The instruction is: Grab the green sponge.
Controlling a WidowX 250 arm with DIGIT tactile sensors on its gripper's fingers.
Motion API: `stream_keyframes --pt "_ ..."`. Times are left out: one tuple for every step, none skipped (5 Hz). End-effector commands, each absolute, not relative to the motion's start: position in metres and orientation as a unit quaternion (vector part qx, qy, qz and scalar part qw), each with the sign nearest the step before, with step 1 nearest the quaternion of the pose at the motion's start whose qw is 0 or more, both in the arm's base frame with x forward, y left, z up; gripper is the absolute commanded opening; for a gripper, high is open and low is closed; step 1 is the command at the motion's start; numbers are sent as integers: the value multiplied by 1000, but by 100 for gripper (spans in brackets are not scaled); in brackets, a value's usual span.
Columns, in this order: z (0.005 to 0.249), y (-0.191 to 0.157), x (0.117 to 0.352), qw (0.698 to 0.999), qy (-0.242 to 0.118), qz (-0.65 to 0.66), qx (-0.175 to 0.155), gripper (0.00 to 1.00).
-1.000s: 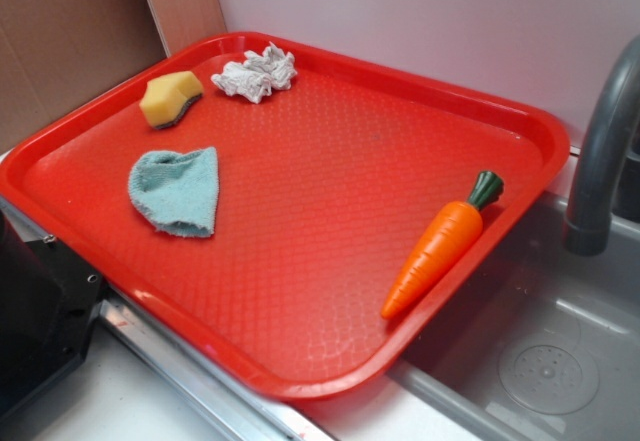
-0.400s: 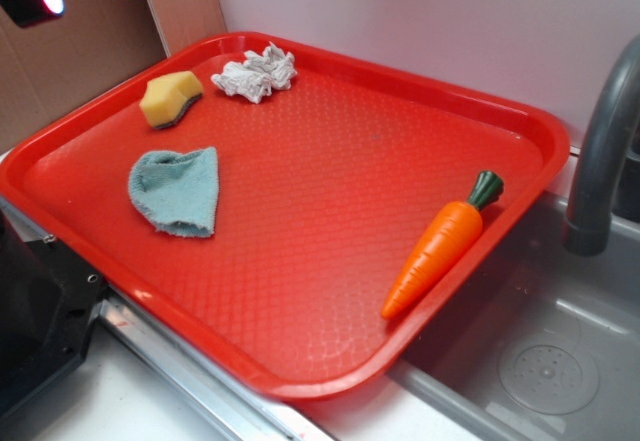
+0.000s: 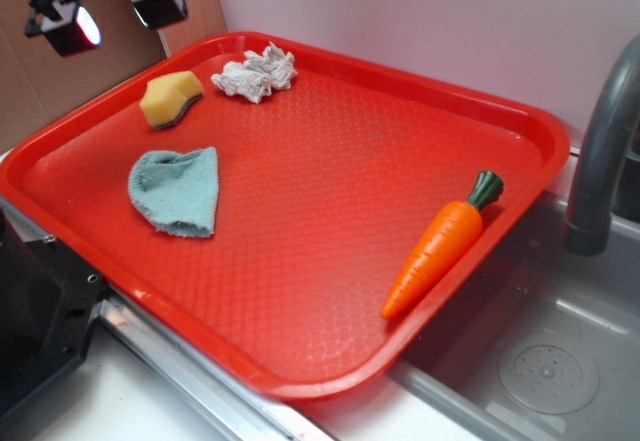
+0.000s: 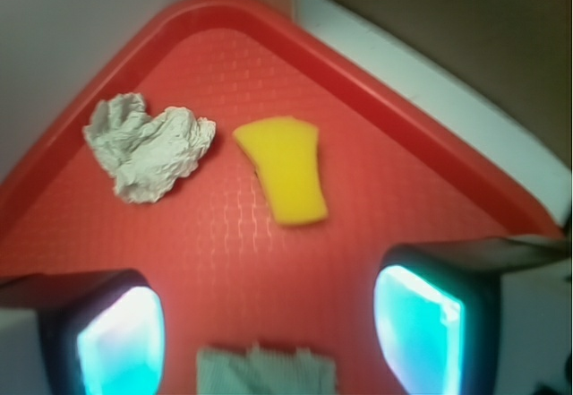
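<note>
The green sponge (image 3: 170,98) is a chunky yellow foam block with a dark layer under it, lying at the tray's far left corner. From the wrist camera it shows as a yellow wedge (image 4: 286,169) ahead of the jaws. My gripper (image 3: 112,13) hangs high above the tray's left rim, up and left of the sponge, and is open. Its two fingers stand wide apart around my gripper's midpoint (image 4: 269,328), with only bare tray and cloth between them.
The red tray (image 3: 330,221) also holds a whitish rag wad (image 3: 255,73) beside the sponge, a teal cloth (image 3: 178,191) nearer the front left, and a toy carrot (image 3: 440,246) at the right rim. A grey sink (image 3: 545,361) and faucet (image 3: 600,151) lie to the right.
My gripper has come into the exterior view from the top left and moved down and right toward the sponge. Nothing on the tray has moved.
</note>
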State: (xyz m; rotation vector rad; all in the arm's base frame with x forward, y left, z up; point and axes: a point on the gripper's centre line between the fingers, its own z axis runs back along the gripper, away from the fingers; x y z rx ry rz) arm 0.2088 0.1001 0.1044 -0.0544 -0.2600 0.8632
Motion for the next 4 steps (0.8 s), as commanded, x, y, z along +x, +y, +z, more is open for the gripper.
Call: stream_keyframes --pt "64 129 236 899 -125 419 -6 100" --pt "40 130 249 908 -104 406 17 100" --pt "25 133 254 909 -89 405 37 100" --pt "27 133 251 902 -98 421 29 0"
